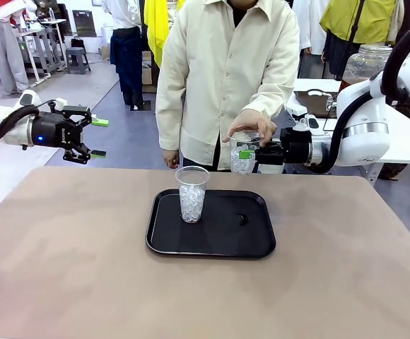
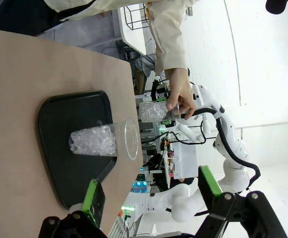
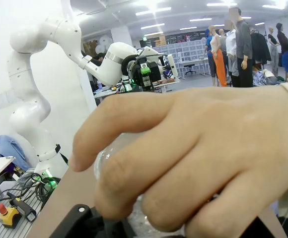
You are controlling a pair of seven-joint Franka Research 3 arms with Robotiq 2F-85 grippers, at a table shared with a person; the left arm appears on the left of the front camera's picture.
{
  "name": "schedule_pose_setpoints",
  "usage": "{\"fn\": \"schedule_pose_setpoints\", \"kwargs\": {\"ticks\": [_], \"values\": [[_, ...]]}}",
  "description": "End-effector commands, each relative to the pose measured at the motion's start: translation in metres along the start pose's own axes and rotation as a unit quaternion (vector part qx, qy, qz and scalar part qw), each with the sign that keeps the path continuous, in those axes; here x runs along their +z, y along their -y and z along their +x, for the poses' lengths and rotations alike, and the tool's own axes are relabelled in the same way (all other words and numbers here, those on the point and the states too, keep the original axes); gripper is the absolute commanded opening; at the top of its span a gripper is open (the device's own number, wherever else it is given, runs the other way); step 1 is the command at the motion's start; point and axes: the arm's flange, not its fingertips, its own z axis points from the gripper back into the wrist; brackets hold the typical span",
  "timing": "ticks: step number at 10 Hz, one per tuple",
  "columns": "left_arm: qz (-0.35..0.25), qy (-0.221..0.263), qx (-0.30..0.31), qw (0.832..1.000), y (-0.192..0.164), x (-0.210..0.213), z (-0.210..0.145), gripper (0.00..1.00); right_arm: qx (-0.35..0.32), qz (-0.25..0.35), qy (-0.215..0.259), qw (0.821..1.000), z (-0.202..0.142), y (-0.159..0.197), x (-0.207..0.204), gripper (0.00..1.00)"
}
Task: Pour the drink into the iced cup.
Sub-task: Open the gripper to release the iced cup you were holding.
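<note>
A clear plastic cup full of ice (image 1: 191,195) (image 2: 99,141) stands upright on the left part of a black tray (image 1: 219,244) (image 2: 54,163). A person's hand (image 1: 251,126) (image 3: 193,163) grips a second iced cup (image 1: 242,157) (image 2: 151,111) from above, in the air beyond the tray. My right gripper (image 1: 247,153) has its fingers on either side of that cup, one green pad (image 1: 245,153) against its near side; the hand hides the grip. My left gripper (image 1: 97,138) (image 2: 149,188) hangs open and empty, high at the left. I see no amber drink.
A small dark object (image 1: 243,219) lies on the tray's right part. A large lidded glass jar (image 1: 366,62) stands on a white table at the back right; I cannot make out its content. The person stands at the far edge of the brown table (image 1: 63,268).
</note>
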Motion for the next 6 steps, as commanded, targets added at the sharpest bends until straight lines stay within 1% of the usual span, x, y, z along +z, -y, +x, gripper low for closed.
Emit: {"fn": "schedule_pose_setpoints", "kwargs": {"ticks": [1, 3, 4, 5, 6], "values": [[0.001, 0.002, -0.002, 1.0, 0.0017, 0.0008, -0.0001, 1.0, 0.011, -0.001, 0.002, 1.0, 0.0024, -0.0025, -0.0002, 0.6], [0.001, 0.002, -0.002, 1.0, 0.0017, 0.0008, -0.0001, 1.0, 0.011, -0.001, 0.002, 1.0, 0.0024, -0.0025, -0.0002, 0.6], [0.001, 0.002, -0.002, 1.0, 0.0017, 0.0008, -0.0001, 1.0, 0.0, 0.0, 0.0, 1.0, 0.0002, 0.0, 0.0, 0.6], [0.001, 0.002, -0.002, 1.0, 0.0017, 0.0008, -0.0001, 1.0, -0.008, 0.011, 0.004, 1.0, -0.0007, -0.0006, 0.0035, 0.8], [0.001, 0.002, -0.002, 1.0, 0.0017, 0.0008, -0.0001, 1.0, -0.013, 0.01, 0.004, 1.0, -0.0027, -0.0011, 0.0085, 0.99]]}}
